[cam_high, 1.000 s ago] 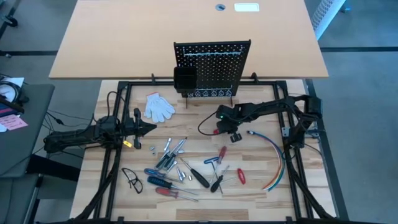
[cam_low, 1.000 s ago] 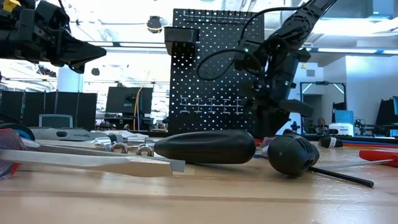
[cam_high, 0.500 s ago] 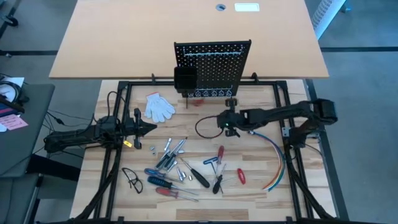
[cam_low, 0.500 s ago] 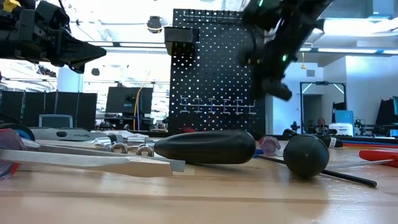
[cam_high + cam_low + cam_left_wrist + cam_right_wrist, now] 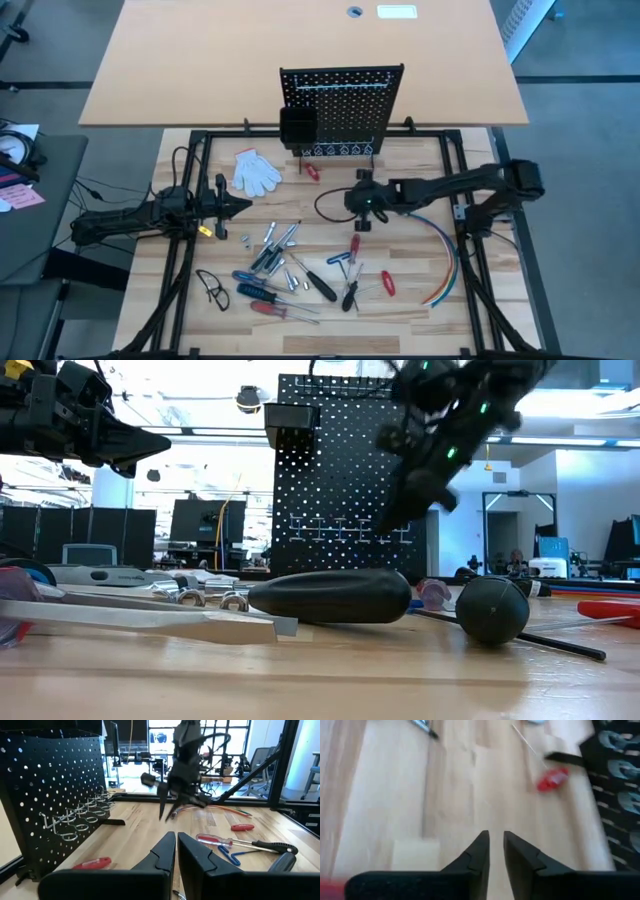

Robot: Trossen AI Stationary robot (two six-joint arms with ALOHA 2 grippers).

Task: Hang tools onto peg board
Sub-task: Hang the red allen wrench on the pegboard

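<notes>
Right pincer (image 5: 365, 205), empty and slightly parted, rises near the peg board (image 5: 343, 110), leaving a red tool (image 5: 312, 171) lying unhung beneath.

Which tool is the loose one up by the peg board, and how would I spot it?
Find the black peg board at the table's far edge. On the wood just in front of its foot lies a small red-handled tool, right of the white glove. It lies alone, apart from the main tool pile.

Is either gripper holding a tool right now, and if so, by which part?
No. The right gripper hangs empty over bare table near the peg board; the left gripper is shut on nothing.
</notes>
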